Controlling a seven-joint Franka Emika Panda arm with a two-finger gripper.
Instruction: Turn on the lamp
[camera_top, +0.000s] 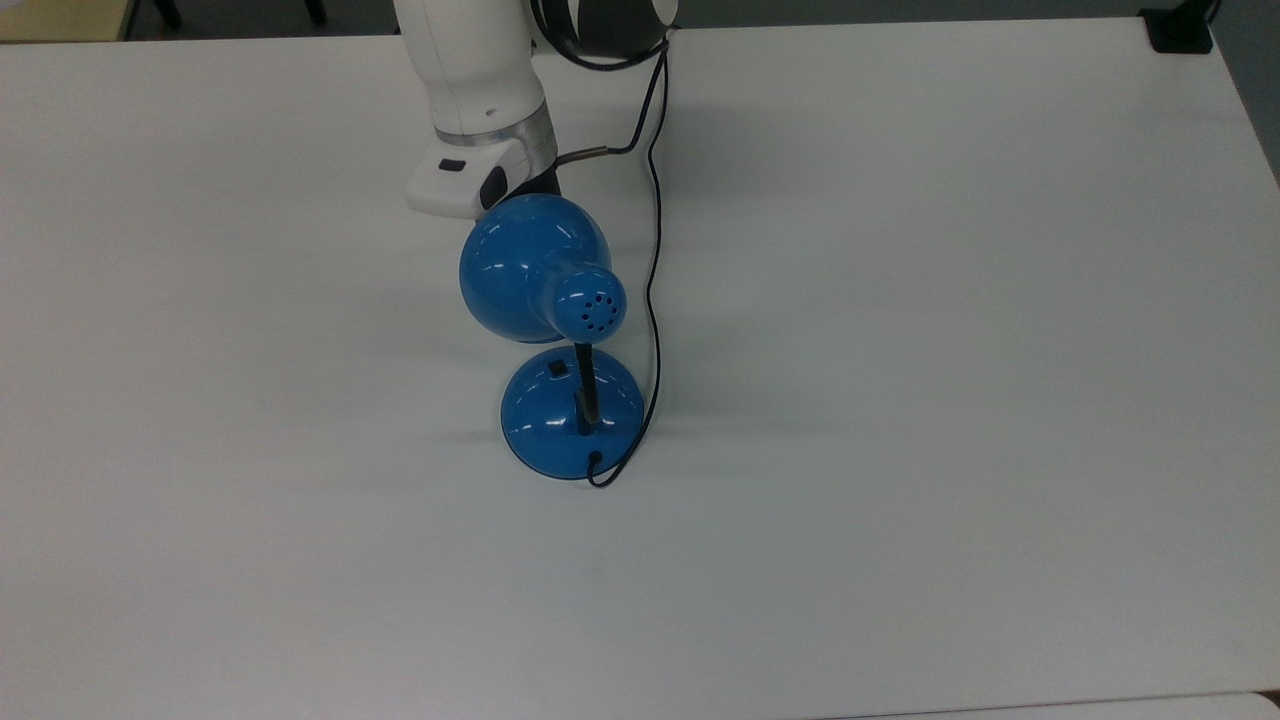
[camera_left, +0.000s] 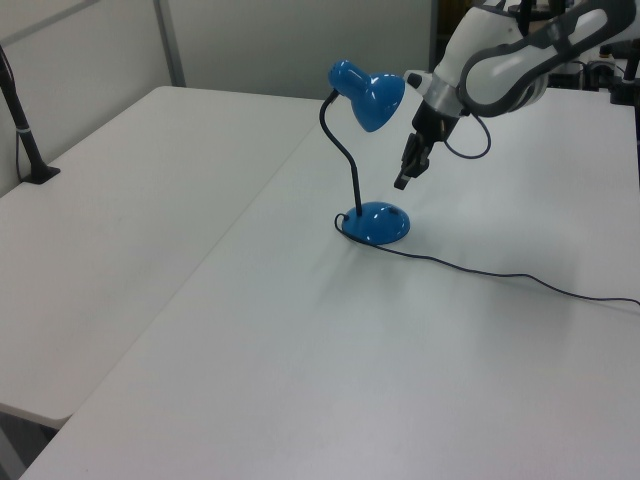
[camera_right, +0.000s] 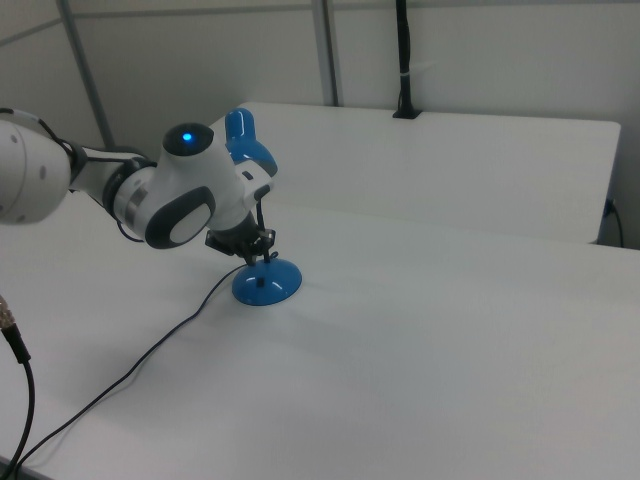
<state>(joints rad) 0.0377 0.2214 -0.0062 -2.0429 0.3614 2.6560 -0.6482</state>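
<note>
The lamp stands mid-table, its glossy blue shade (camera_top: 535, 265) on a black gooseneck (camera_left: 345, 150) over the round blue base (camera_top: 570, 415). A small black switch (camera_top: 556, 370) sits on the base's far side in the top view. Its black cord (camera_top: 655, 250) runs off towards the arm. My gripper (camera_left: 403, 181) hangs below the shade and a little above the base (camera_left: 378, 222), pointing down, fingers together with nothing between them. In the right view the gripper (camera_right: 262, 245) is just over the base (camera_right: 266, 283). In the top view the white wrist (camera_top: 470, 170) reaches the shade and the shade covers the fingers.
The white table (camera_top: 900, 400) is wide and bare around the lamp. The cord (camera_left: 500, 275) trails over it. A second table (camera_left: 120, 200) joins on the left view's left, with a black clamped post (camera_left: 25, 130). A black mount (camera_top: 1180, 30) sits at the top view's upper right corner.
</note>
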